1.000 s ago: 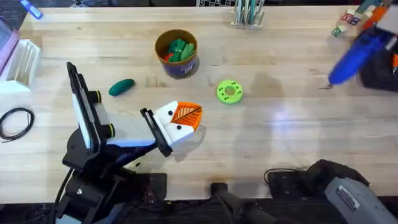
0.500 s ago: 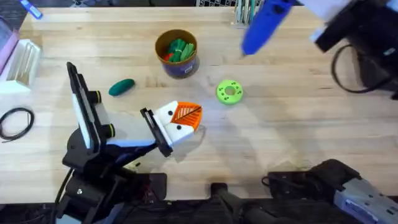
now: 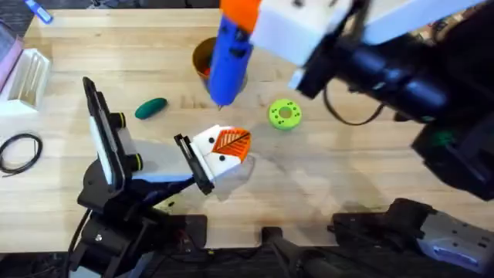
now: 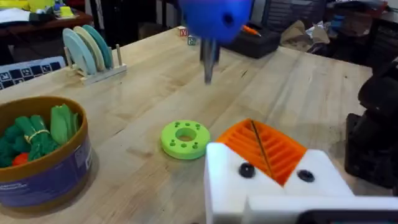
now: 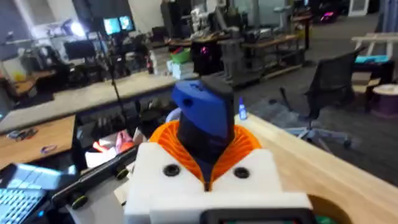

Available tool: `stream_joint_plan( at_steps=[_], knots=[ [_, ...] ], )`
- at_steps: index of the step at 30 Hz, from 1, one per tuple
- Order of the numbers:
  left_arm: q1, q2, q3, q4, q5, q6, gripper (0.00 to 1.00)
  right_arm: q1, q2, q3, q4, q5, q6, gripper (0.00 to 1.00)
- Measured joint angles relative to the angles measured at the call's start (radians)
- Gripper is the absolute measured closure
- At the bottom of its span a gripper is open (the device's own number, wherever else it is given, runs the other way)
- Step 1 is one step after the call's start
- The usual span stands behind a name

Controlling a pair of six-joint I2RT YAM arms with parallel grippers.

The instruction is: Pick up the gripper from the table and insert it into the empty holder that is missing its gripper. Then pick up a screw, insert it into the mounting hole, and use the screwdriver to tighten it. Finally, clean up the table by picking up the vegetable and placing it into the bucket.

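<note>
The right gripper [image 5: 208, 158] pinches the screwdriver [image 3: 229, 54], tip down above the table [image 3: 347, 177]. The left gripper [image 3: 225, 147] has its orange pads pressed together

The blue screwdriver [image 3: 230, 55] is hanging tip-down in the air above the worktop [image 3: 370, 162], clamped in the right gripper [image 3: 266, 19], partly covering the bucket [image 3: 202, 58] from overhead. The dark green vegetable [image 3: 150, 108] is lying on the worktop left of the bucket. The bucket [image 4: 40, 155], tan-rimmed and blue-bodied, is standing upright, holding green and red toys
</note>
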Motion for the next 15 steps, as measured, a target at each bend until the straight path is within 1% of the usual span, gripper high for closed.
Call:
stream_joint_plan(
  at_steps=[4, 9, 15],
  knots=[
    [0.000, 0.000, 0.000, 0.000, 0.000, 0.000, 0.992, 0.028, 0.030, -0.005, -0.001, -0.015, -0.021, 0.981],
    [0.000, 0.000, 0.000, 0.000, 0.000, 0.000, 0.992, 0.034, 0.030, -0.006, 0.003, -0.070, -0.062, 0.981],
    [0.000, 0.000, 0.000, 0.000, 0.000, 0.000, 0.992, 0.057, 0.030, -0.006, -0.001, -0.089, -0.079, 0.981]
  ],
)
